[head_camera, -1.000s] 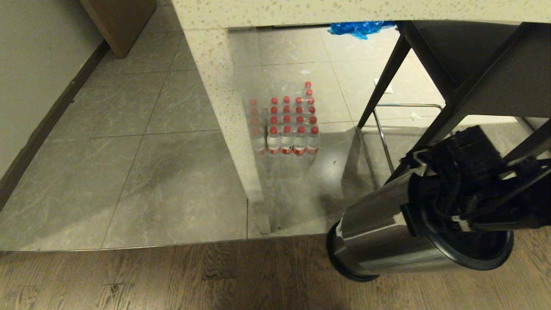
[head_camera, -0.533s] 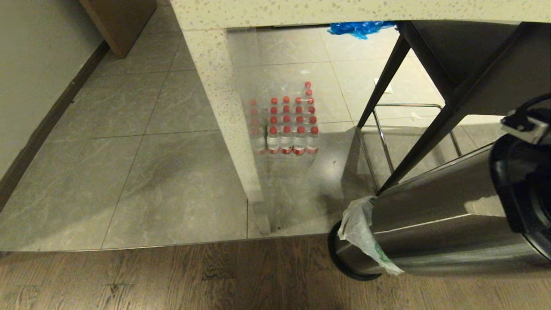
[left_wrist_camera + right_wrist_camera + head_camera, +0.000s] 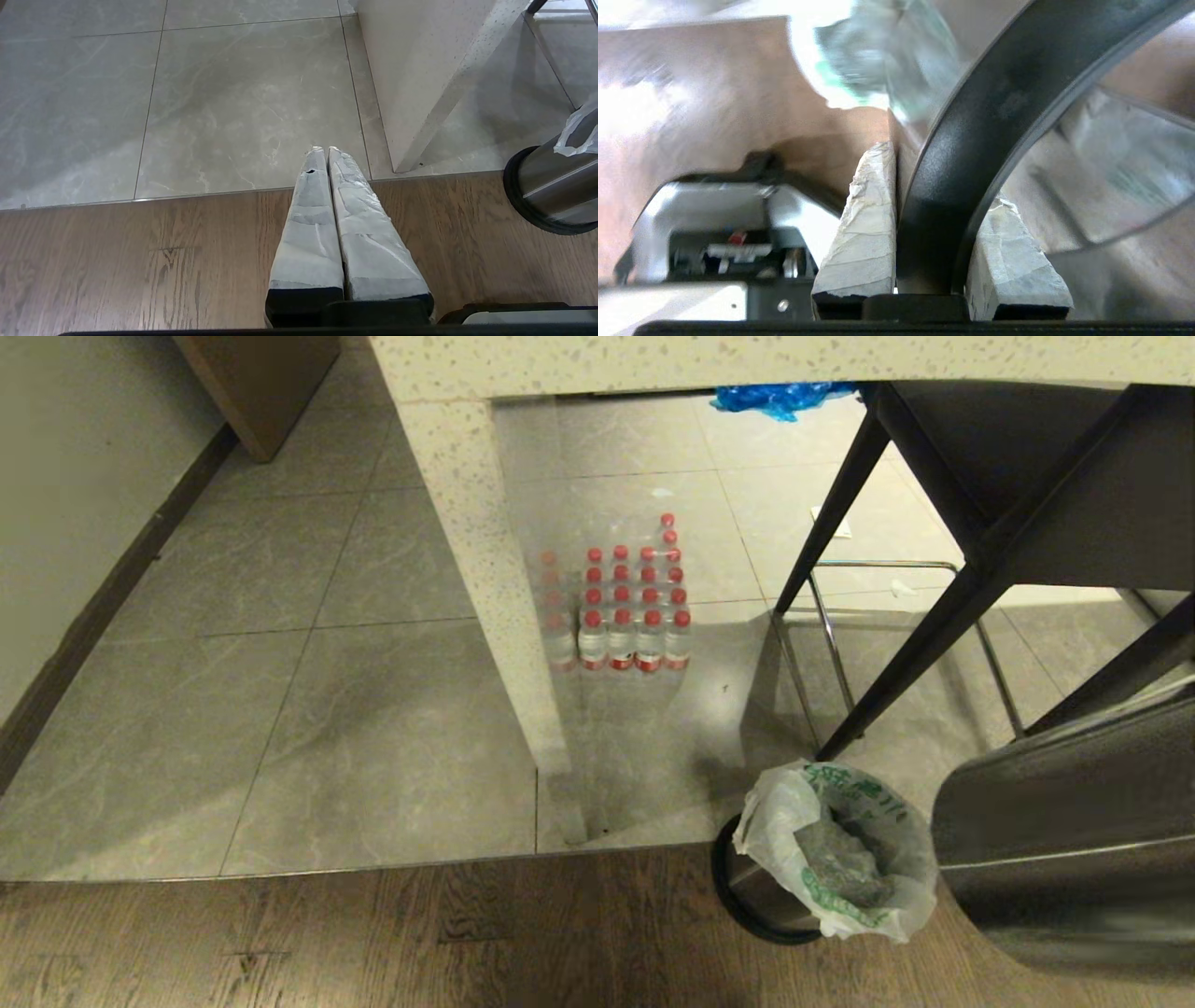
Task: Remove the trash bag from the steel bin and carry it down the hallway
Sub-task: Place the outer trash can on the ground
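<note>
Clamped on the black ring rim [image 3: 971, 154], the right gripper [image 3: 941, 186] holds the steel bin [image 3: 1074, 859] lifted at four o'clock of the head view. Beside it at five o'clock sits the trash bag [image 3: 840, 849], seemingly on a dark round base [image 3: 738, 896]. Over the wooden floor [image 3: 140, 261] the left gripper [image 3: 322, 151] hangs with fingers pressed together.

Head view: steel bin [image 3: 1074, 859] cut off by right edge; its rim not seen. Trash bag [image 3: 831, 845] hides most of a black base ring [image 3: 738, 896]. Right wrist view: bag and surroundings blurred. Right end effector [image 3: 924, 186] out of head view.
</note>
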